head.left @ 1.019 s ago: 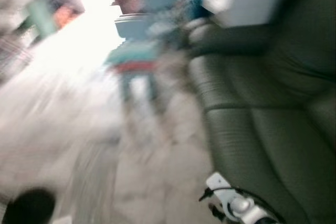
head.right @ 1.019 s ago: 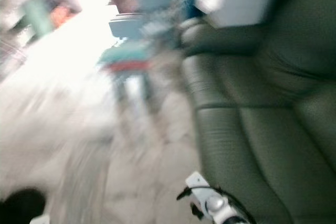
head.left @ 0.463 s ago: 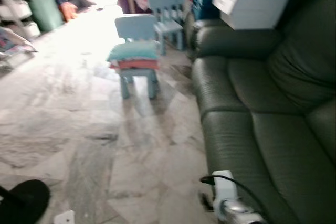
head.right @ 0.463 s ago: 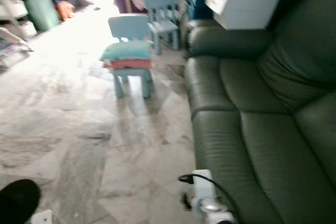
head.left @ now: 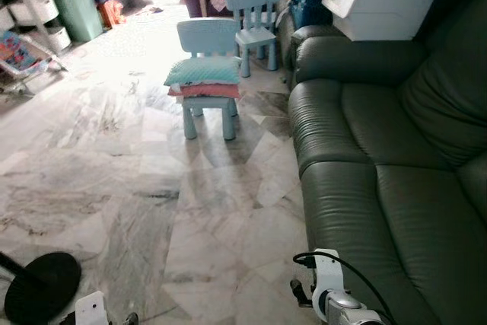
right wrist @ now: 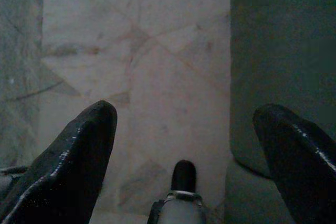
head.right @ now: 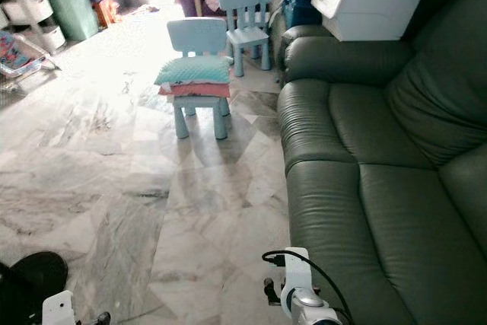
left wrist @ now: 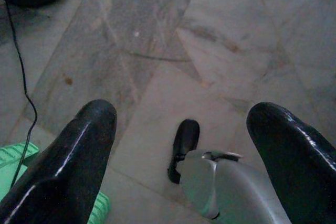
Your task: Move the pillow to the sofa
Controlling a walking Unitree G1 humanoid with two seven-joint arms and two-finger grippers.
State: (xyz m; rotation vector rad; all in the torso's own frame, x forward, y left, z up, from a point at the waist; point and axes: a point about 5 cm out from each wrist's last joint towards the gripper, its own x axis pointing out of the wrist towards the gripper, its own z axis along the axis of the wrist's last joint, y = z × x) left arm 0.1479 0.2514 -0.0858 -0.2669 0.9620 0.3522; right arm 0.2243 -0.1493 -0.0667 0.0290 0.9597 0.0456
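You are looking down a marble floor (head.left: 114, 188) with the sofa (head.left: 380, 188) running along your right side. The pillow (head.left: 204, 71), a teal one, is lying on the seat of a small blue chair (head.left: 207, 74) well ahead of you, stacked on top of a pinkish cushion (head.left: 205, 90). The chair is standing on the floor, near the sofa's far end but apart from it. A second blue chair (head.left: 254, 13) is standing behind it, and a white box (head.left: 380, 4) is resting on the sofa's far arm. A green bin (head.left: 81, 10) and shelves of clutter are sitting at the far left.

Both arms are hanging low at your sides. The left claw (left wrist: 184, 145) is pointing down at the floor with its three black-tipped fingers (left wrist: 79, 156) spread wide and nothing between them; a thin cable (left wrist: 21, 98) is trailing across the tiles. A black round base (head.left: 42, 287) is sitting on the floor by your left side; what it belongs to is hard to tell.

The right claw (right wrist: 186, 150) is also pointing down, spread wide and gripping nothing, hanging over the floor just beside the sofa's front edge. The right wrist (head.left: 335, 298) is showing at the bottom of the head view, close against the sofa.
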